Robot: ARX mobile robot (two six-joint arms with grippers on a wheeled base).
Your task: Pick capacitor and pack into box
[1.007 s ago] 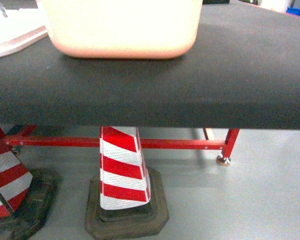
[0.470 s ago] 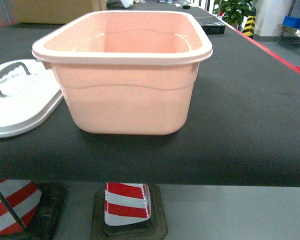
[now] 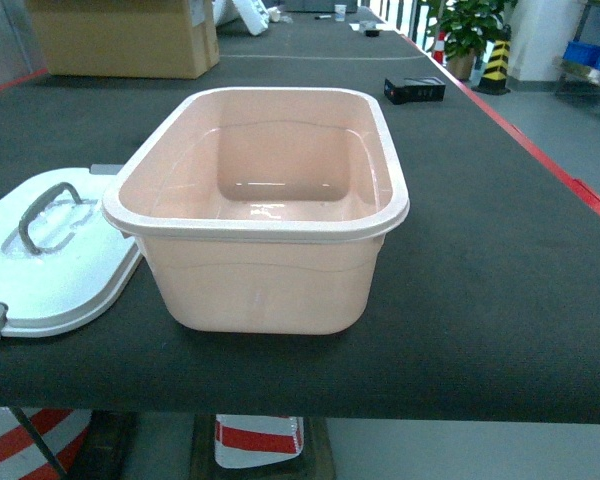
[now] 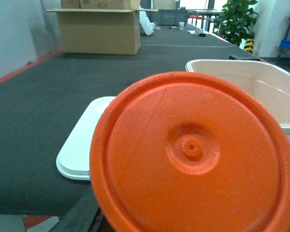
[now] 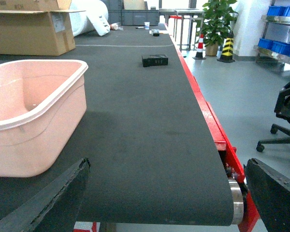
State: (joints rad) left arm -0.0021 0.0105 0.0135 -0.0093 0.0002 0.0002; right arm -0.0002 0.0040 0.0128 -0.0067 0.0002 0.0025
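The box [image 3: 255,228], a pale pink tub, stands open and empty on the black belt [image 3: 480,300]. Its white lid [image 3: 60,270] with a grey handle lies flat to its left. In the left wrist view the round orange end of the capacitor [image 4: 193,150] fills the frame, held in my left gripper [image 4: 183,227]. One dark finger [image 4: 79,215] shows at its lower left edge; the other is hidden. The box rim [image 4: 241,72] and lid [image 4: 82,150] lie beyond it. My right gripper [image 5: 159,203] is open over the belt's near end, right of the box [image 5: 34,140]. Neither gripper shows in the head view.
A brown cardboard carton [image 3: 120,40] stands at the far left of the belt and a small black device [image 3: 414,90] at the far right. The belt's red edge [image 3: 580,190] runs along the right. A striped cone [image 3: 260,440] stands under the table, an office chair [image 5: 287,116] on the floor to the right.
The head view has risen from the table's underside and the cones to looking down into the box. The box itself has not shifted on the belt.
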